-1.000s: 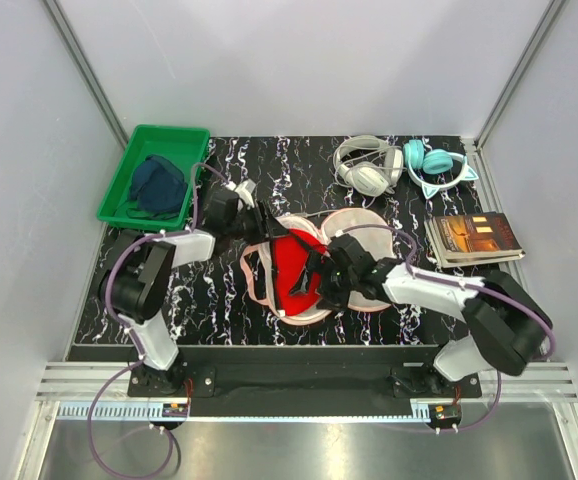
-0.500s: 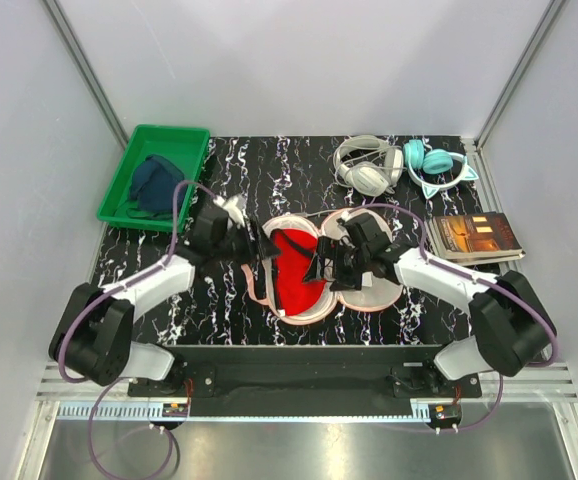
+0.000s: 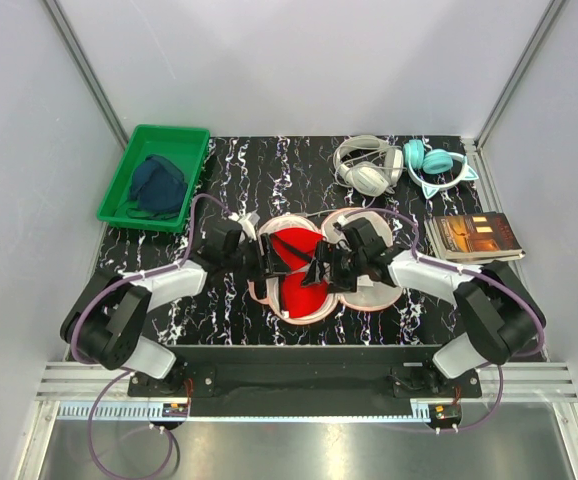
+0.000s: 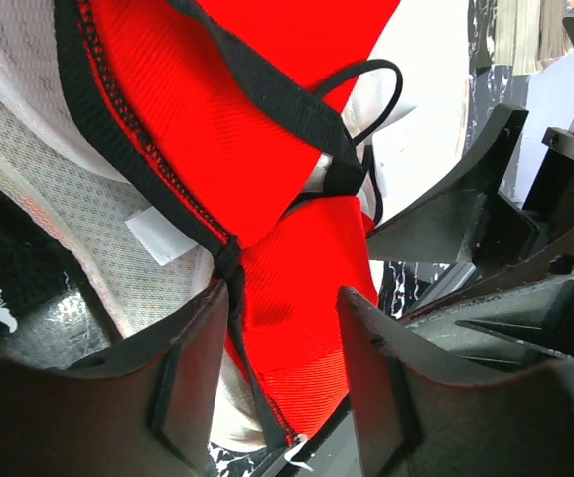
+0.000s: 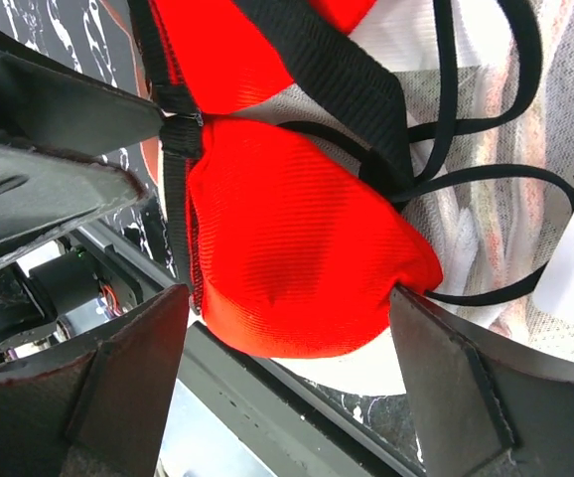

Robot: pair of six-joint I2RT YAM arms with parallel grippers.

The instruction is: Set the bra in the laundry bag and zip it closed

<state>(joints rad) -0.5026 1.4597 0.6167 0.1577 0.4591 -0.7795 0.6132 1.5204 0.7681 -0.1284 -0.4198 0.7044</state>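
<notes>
The laundry bag point(image 3: 374, 298) lies open like a clamshell at the middle of the table, white mesh up. The red bra point(image 3: 294, 270) with dark straps lies bunched on its left half. My left gripper point(image 3: 265, 258) is at the bra's left edge. In the left wrist view it point(image 4: 282, 373) is open, red fabric point(image 4: 267, 149) between the fingers and mesh point(image 4: 59, 199) to the left. My right gripper point(image 3: 325, 268) is at the bra's right side. In the right wrist view it point(image 5: 292, 373) is open wide around a red cup point(image 5: 297, 248), with mesh point(image 5: 565, 129) behind.
A green tray point(image 3: 129, 185) with a dark blue garment point(image 3: 159, 185) stands at the back left. White headphones point(image 3: 366, 165) and teal cat-ear headphones point(image 3: 437, 168) lie at the back right. A book point(image 3: 474, 237) lies at the right edge.
My left gripper has come down from the bag's far left edge to the bra's left side. My right gripper has shifted slightly toward the back. The bra's cups lie more distinctly apart.
</notes>
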